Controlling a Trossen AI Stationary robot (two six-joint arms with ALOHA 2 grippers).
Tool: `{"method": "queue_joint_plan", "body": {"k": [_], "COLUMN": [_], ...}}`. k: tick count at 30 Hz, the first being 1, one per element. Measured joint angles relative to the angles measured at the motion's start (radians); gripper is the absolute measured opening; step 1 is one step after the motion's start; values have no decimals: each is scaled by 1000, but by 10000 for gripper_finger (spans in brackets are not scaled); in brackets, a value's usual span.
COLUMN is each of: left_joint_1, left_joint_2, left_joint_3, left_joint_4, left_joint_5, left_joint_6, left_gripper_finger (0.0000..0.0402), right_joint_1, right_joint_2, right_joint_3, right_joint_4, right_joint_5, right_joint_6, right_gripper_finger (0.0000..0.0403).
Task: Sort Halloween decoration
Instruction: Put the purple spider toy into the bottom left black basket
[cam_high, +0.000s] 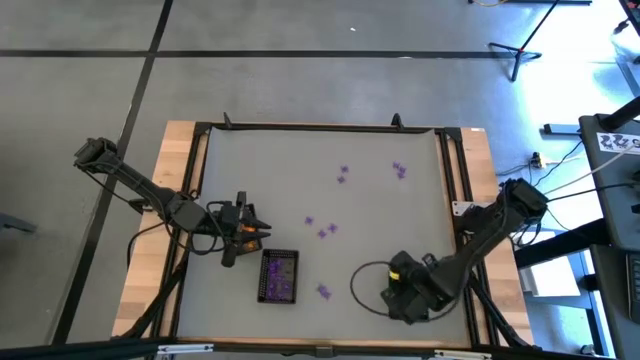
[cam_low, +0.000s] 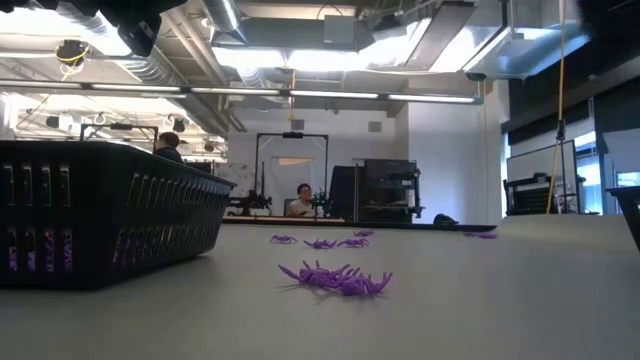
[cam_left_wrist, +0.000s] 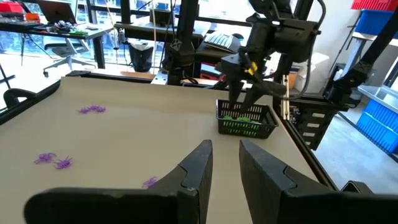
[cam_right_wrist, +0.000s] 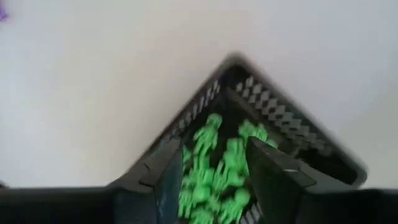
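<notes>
Purple Halloween trinkets lie loose on the grey table (cam_high: 330, 130): two small groups far back (cam_high: 343, 175) (cam_high: 400, 170), some mid-table (cam_high: 320, 229), one near the front (cam_high: 324, 291). A black mesh tray (cam_high: 279, 276) holds purple ones. Another black mesh tray (cam_right_wrist: 292, 118) holds green trinkets (cam_right_wrist: 214, 168). My right gripper (cam_right_wrist: 217, 180) hangs open above that tray, pointing down, and I see nothing in its fingers. My left gripper (cam_left_wrist: 225, 163) waits level just left of the purple tray, fingers a little apart with nothing between them.
A black frame (cam_high: 320, 127) runs around the table's edges. In the low view the purple tray's wall (cam_low: 100, 215) fills the left, with a purple cluster (cam_low: 335, 279) lying close to the front. Seated people and desks show in the room behind.
</notes>
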Motion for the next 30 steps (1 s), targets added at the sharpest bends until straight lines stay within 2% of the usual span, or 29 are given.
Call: {"method": "queue_joint_plan", "body": {"k": [4,9,17,24,27,30], "left_joint_1": [0,0,0,0,0,0], "left_joint_2": [0,0,0,0,0,0], "left_joint_3": [0,0,0,0,0,0], "left_joint_4": [0,0,0,0,0,0], "left_joint_5": [0,0,0,0,0,0], "left_joint_6": [0,0,0,0,0,0], "left_gripper_finger": [75,75,75,75,75,75], "right_joint_1": [-95,-235,-476,-745,-855,-967], "right_joint_2": [-1,-1,-1,-1,-1,-1], "right_joint_3": [0,0,0,0,0,0], "right_joint_4": [0,-9,33,125,157,150], "right_joint_5": [10,13,153,118,52,-10], "right_joint_6": [-145,-419,-944,-1250,-1384,-1450], "right_gripper_finger": [180,172,157,156,156,156]}}
